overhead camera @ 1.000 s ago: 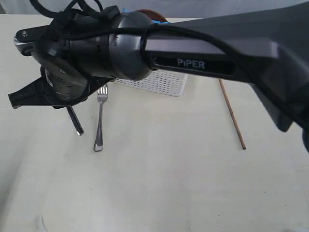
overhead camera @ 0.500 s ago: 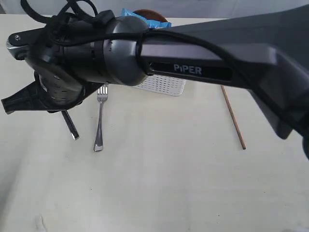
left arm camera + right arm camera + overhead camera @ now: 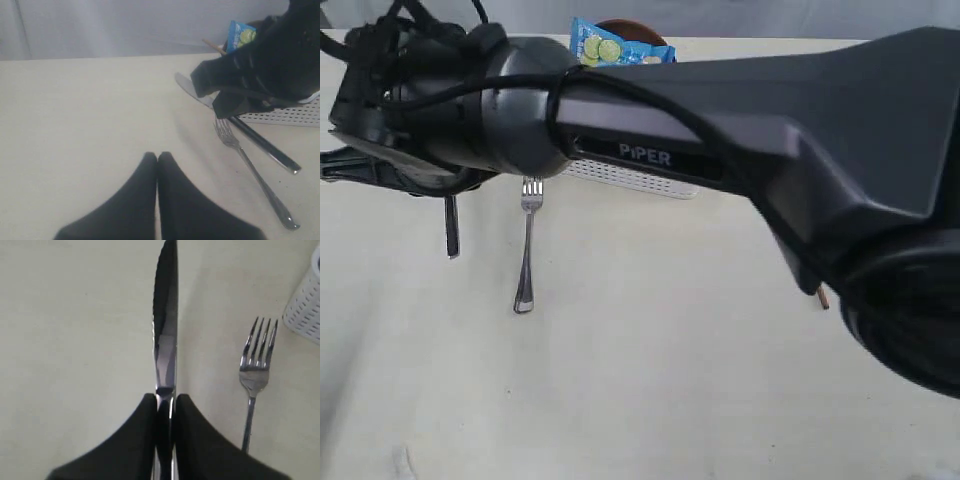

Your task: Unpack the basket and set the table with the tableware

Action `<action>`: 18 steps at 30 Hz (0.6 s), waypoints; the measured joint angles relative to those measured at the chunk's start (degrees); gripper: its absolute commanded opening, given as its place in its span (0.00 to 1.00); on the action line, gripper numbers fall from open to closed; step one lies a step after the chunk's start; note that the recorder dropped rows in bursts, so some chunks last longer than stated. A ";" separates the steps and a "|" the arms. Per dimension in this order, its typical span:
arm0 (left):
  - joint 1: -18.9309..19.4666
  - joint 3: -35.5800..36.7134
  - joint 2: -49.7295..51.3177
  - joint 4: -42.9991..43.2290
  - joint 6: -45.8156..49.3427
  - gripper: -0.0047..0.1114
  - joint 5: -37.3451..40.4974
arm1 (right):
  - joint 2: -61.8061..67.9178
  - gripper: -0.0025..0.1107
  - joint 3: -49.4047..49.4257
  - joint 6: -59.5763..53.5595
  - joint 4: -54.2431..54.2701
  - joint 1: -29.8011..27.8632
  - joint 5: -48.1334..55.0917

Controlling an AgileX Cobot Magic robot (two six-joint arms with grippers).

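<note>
My right arm reaches across the table to the far left, where my right gripper is shut on the steel knife. The knife's handle hangs below the fingers, just left of the fork. In the right wrist view the gripper pinches the knife where blade meets handle, with the fork lying alongside. The white basket sits behind, mostly hidden by the arm. My left gripper is shut and empty above bare table, looking at the knife and fork.
A blue snack bag and a brown plate stick up from the basket at the back. A wooden chopstick's tip shows to the right under the arm. The basket's corner is close to the fork's tines.
The right gripper has carried the knife further left and towards the back. The knife has swung from slanted to nearly parallel with the fork. The fork has stayed put.
</note>
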 measured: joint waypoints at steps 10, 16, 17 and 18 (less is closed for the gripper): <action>0.00 0.00 0.00 0.00 0.00 0.04 0.00 | 3.49 0.02 0.00 6.62 0.25 0.00 0.62; 0.00 0.00 0.00 0.00 0.00 0.04 0.00 | 4.63 0.02 0.10 8.79 1.75 0.00 1.12; 0.00 0.00 0.00 0.00 0.00 0.04 0.00 | 4.77 0.02 0.26 9.25 2.00 0.00 1.12; 0.00 0.00 0.00 0.00 0.00 0.04 0.00 | 4.77 0.02 0.77 9.87 2.10 0.00 0.99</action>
